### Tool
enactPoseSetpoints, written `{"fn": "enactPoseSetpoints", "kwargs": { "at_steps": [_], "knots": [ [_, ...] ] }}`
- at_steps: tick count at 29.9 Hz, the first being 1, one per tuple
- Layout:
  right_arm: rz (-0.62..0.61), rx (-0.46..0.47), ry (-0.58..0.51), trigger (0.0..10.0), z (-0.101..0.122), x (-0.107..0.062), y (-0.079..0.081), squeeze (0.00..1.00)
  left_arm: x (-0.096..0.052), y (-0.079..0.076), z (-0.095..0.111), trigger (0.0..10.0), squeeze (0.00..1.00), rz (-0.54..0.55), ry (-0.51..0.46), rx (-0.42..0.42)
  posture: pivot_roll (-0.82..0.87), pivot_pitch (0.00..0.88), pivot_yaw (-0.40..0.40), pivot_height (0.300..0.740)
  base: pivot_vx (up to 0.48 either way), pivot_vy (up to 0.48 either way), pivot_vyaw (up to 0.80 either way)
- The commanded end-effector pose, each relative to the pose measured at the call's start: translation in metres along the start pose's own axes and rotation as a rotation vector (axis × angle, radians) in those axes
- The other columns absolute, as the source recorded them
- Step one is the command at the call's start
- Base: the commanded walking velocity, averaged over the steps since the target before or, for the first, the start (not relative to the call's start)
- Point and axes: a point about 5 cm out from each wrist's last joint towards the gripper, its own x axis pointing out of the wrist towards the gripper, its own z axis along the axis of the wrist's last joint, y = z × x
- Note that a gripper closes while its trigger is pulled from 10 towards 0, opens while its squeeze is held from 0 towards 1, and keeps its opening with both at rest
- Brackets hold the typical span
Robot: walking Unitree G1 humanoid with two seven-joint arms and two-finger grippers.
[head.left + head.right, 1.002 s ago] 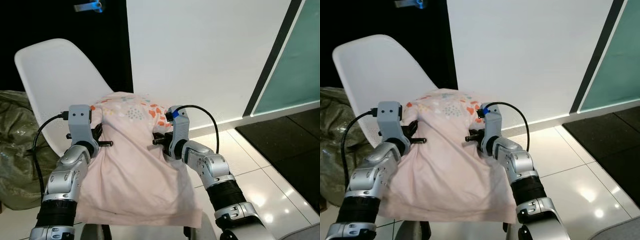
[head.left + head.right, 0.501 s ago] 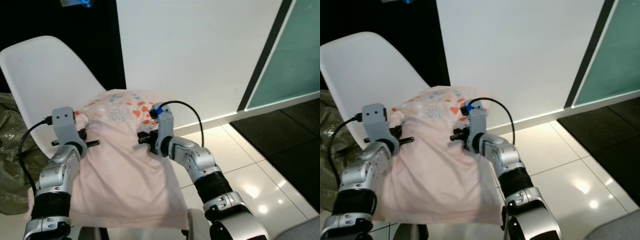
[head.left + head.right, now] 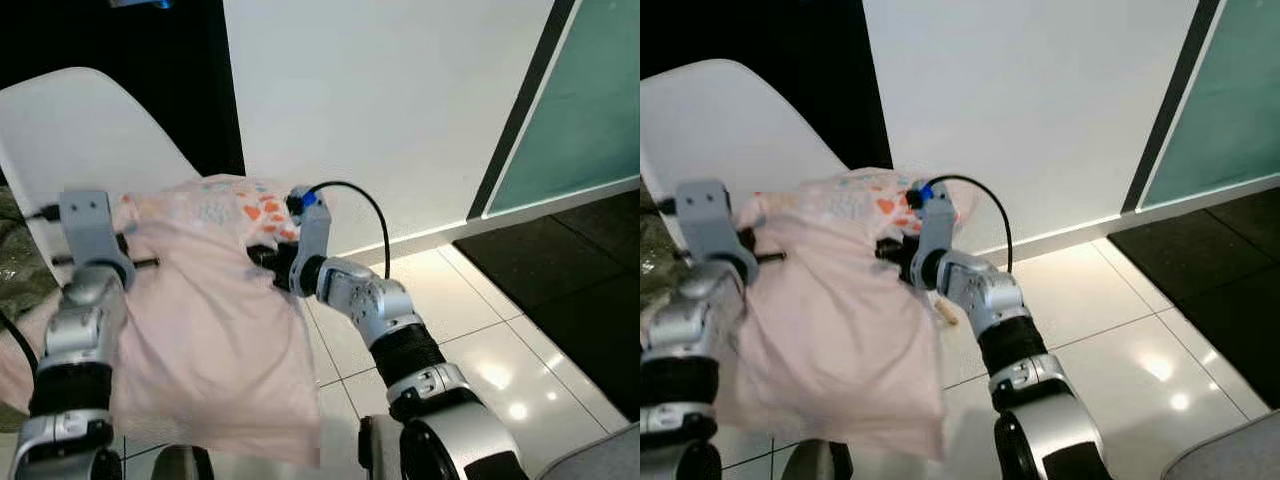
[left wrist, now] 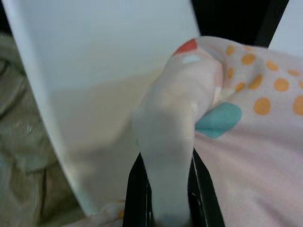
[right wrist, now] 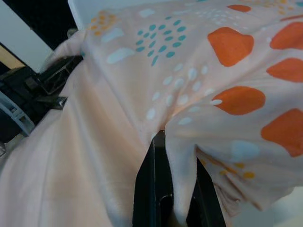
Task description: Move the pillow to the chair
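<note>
Carrying step: left claw (image 4: 165, 208) and right claw (image 5: 173, 198) each pinched tight on a fold of the pink pillow (image 3: 200, 330), hanging between them just before the white chair (image 3: 70, 130). Next, probably: forward over the seat, lower, then release.

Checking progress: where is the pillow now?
The pillow hangs between the left end effector and right end effector, before the white chair.

Pillow (image 3: 190, 330) fabric bunched between both sets of jaws conceals their tips. Chair (image 3: 70, 120) seat hidden beneath it; the chair's back is cropped at the frame edge.
</note>
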Motion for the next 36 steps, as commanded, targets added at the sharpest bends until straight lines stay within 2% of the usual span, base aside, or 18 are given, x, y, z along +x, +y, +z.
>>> {"fn": "enactPoseSetpoints", "kwargs": {
  "at_steps": [1,7,8,9,10,16,17,19,23,26,29,30,31,32,33,34,35,36],
  "knots": [
    [0.042,0.001,-0.012,10.0,-0.001,0.007,0.012,0.00,0.001,0.005,0.008,10.0,0.00,0.036,-0.045,0.039,-0.08,0.048,-0.030,0.525,0.000,0.000,0.00],
    [0.031,-0.031,0.022,10.0,-0.012,0.006,0.009,0.00,-0.001,0.001,-0.007,10.0,0.00,0.029,0.005,0.060,-0.09,0.048,-0.034,0.525,0.000,0.000,0.00],
    [0.034,-0.022,0.024,10.0,-0.013,0.005,0.007,0.38,-0.002,0.000,-0.011,10.0,0.29,0.024,0.016,0.056,-0.09,0.046,-0.033,0.525,0.000,0.000,0.00],
    [0.034,-0.022,0.024,10.0,-0.013,0.005,0.007,0.38,-0.002,0.000,-0.011,10.0,0.29,0.024,0.016,0.056,-0.09,0.046,-0.033,0.525,0.000,0.000,0.00],
    [0.038,0.008,0.022,10.0,-0.014,0.001,0.002,1.00,-0.003,0.003,-0.014,10.0,1.00,0.039,0.024,0.077,-0.10,0.041,-0.037,0.525,0.000,0.000,0.00],
    [0.028,0.032,0.021,10.0,-0.014,-0.005,-0.006,1.00,-0.002,0.015,-0.009,10.0,1.00,0.096,0.003,0.132,-0.12,0.028,-0.038,0.525,0.000,0.000,0.00],
    [0.021,0.045,0.014,10.0,-0.013,-0.009,-0.010,1.00,-0.002,0.026,-0.005,10.0,1.00,0.140,-0.013,0.168,-0.12,0.023,-0.034,0.525,0.000,0.000,0.00],
    [0.015,0.058,0.001,10.0,-0.010,-0.013,-0.015,1.00,-0.003,0.037,0.000,10.0,1.00,0.181,-0.032,0.210,-0.12,0.020,-0.034,0.525,0.000,0.000,0.00],
    [0.014,0.060,-0.004,10.0,-0.009,-0.014,-0.016,1.00,-0.003,0.039,0.001,10.0,1.00,0.191,-0.037,0.223,-0.12,0.020,-0.033,0.525,0.000,0.000,0.00],
    [-0.031,0.063,-0.024,10.0,-0.005,-0.026,-0.031,1.00,-0.004,0.054,0.015,10.0,1.00,0.244,-0.088,0.267,-0.12,0.009,-0.032,0.525,0.000,0.000,0.00],
    [-0.066,0.064,-0.038,10.0,0.000,-0.035,-0.043,0.93,-0.007,0.055,0.024,10.0,1.00,0.247,-0.130,0.264,-0.12,0.007,-0.032,0.525,0.000,0.000,0.00],
    [-0.073,0.069,-0.046,10.0,0.001,-0.038,-0.046,0.37,-0.008,0.053,0.027,10.0,1.00,0.237,-0.147,0.253,-0.12,0.007,-0.033,0.525,0.000,0.000,0.00],
    [-0.091,0.071,-0.065,10.0,0.005,-0.042,-0.051,0.00,-0.009,0.046,0.033,10.0,1.00,0.195,-0.183,0.206,-0.12,0.004,-0.035,0.525,0.000,0.000,0.00],
    [-0.091,0.071,-0.065,10.0,0.005,-0.042,-0.051,0.00,-0.009,0.046,0.033,10.0,1.00,0.195,-0.183,0.206,-0.12,0.004,-0.035,0.525,0.000,0.000,0.00],
    [-0.118,0.080,-0.106,10.0,0.012,-0.049,-0.060,0.00,-0.013,0.032,0.043,10.0,1.00,0.090,-0.236,0.066,-0.12,0.003,-0.028,0.525,0.000,0.000,0.00],
    [-0.128,0.086,-0.125,10.0,0.015,-0.052,-0.063,0.00,-0.014,0.026,0.046,10.0,1.00,0.039,-0.255,-0.007,-0.12,0.002,-0.026,0.525,0.000,0.000,0.00],
    [-0.128,0.086,-0.125,10.0,0.015,-0.052,-0.063,0.00,-0.014,0.026,0.046,10.0,1.00,0.039,-0.255,-0.007,-0.12,0.002,-0.026,0.525,0.000,0.000,0.00],
    [-0.131,0.098,-0.156,10.0,0.019,-0.057,-0.068,0.00,-0.021,0.008,0.050,10.0,1.00,-0.092,-0.273,-0.163,-0.12,0.004,-0.013,0.525,0.000,0.000,0.00]
  ]
}}
